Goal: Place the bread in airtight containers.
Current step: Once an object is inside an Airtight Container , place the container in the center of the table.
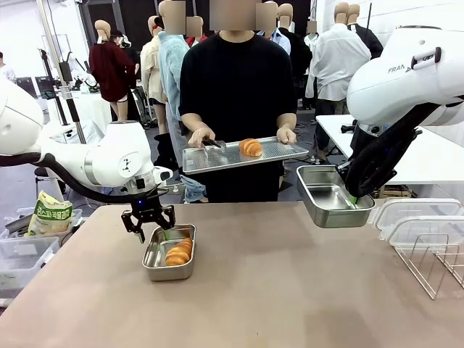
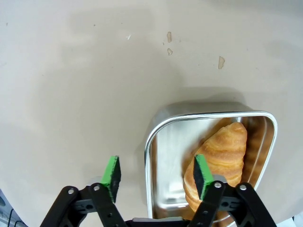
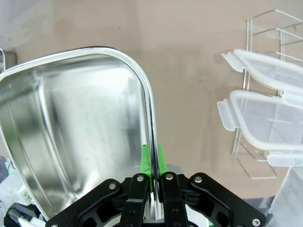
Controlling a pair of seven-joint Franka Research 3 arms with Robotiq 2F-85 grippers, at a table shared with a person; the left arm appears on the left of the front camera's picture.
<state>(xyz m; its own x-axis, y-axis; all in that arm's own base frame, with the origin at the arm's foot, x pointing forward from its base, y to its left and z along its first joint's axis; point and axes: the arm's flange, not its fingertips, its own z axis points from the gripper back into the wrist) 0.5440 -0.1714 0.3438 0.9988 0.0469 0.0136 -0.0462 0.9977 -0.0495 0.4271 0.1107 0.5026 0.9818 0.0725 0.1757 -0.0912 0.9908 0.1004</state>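
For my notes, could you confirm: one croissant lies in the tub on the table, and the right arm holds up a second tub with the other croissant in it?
Not quite: the second tub is empty, as the right wrist view shows. The other croissant lies on the tray held by the person in the front view. Otherwise correct.

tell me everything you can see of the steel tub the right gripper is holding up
The steel tub is a shiny stainless rectangle with rounded corners and a rolled rim, empty and lidless. It hangs tilted above the table's far right part, its open side turned toward the front camera. The right gripper is shut on one side wall, clamped between its green pads. Nothing else touches it.
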